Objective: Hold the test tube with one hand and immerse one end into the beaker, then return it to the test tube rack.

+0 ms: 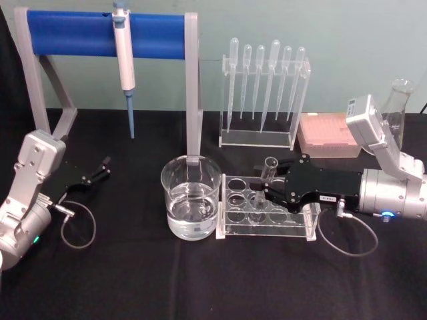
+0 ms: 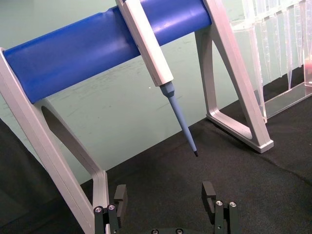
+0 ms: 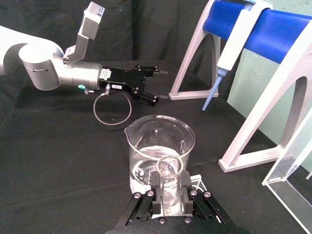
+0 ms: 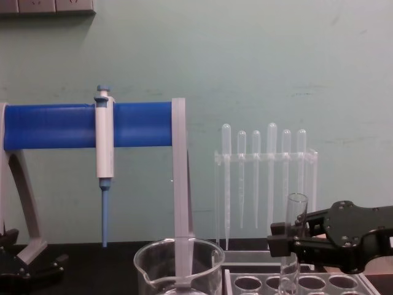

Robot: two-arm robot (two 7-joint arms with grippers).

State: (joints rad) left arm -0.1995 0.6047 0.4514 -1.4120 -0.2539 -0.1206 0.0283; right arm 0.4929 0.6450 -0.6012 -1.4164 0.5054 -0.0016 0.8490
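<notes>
The test tube (image 1: 269, 167) stands upright in the clear rack (image 1: 267, 223), its lower end still in a hole. My right gripper (image 1: 263, 189) reaches in from the right and is shut on the test tube below its rim. The chest view shows the tube (image 4: 297, 212) rising above the black fingers (image 4: 282, 241). Just left of the rack is the beaker (image 1: 191, 200), holding clear liquid. In the right wrist view the tube's rim (image 3: 169, 168) sits right in front of the beaker (image 3: 158, 141). My left gripper (image 1: 103, 167) rests open at the far left, holding nothing.
A blue-and-white pipettor (image 1: 124, 53) hangs on the blue-barred stand (image 1: 73, 33), whose grey leg (image 1: 193, 100) stands right behind the beaker. A rack of plastic pipettes (image 1: 265, 93), a pink tip box (image 1: 328, 133) and a glass flask (image 1: 399, 100) line the back right.
</notes>
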